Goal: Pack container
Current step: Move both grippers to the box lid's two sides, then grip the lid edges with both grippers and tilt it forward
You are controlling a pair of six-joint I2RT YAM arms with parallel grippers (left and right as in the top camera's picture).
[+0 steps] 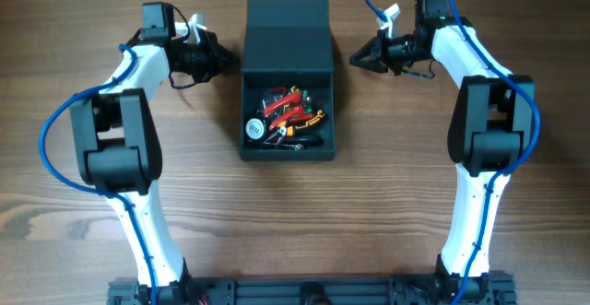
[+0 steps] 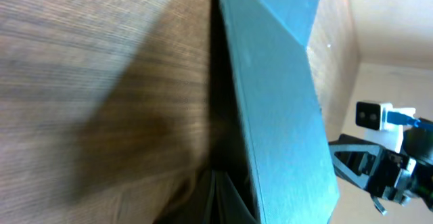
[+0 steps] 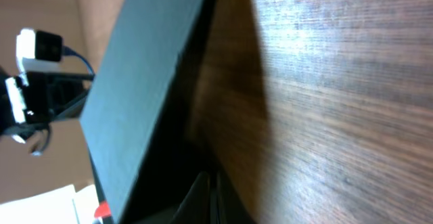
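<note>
Left pincer (image 1: 219, 60) is clenched on nothing, above the worktop (image 1: 295, 222). Just to its right stands the container (image 1: 288, 154), lid (image 1: 288, 27) open. Inside it lie red and orange tools (image 1: 293, 111) and a white disc (image 1: 255, 128) whose label is too small to read. Right pincer (image 1: 358, 61) is clenched on nothing, with the container just to its left.
</note>
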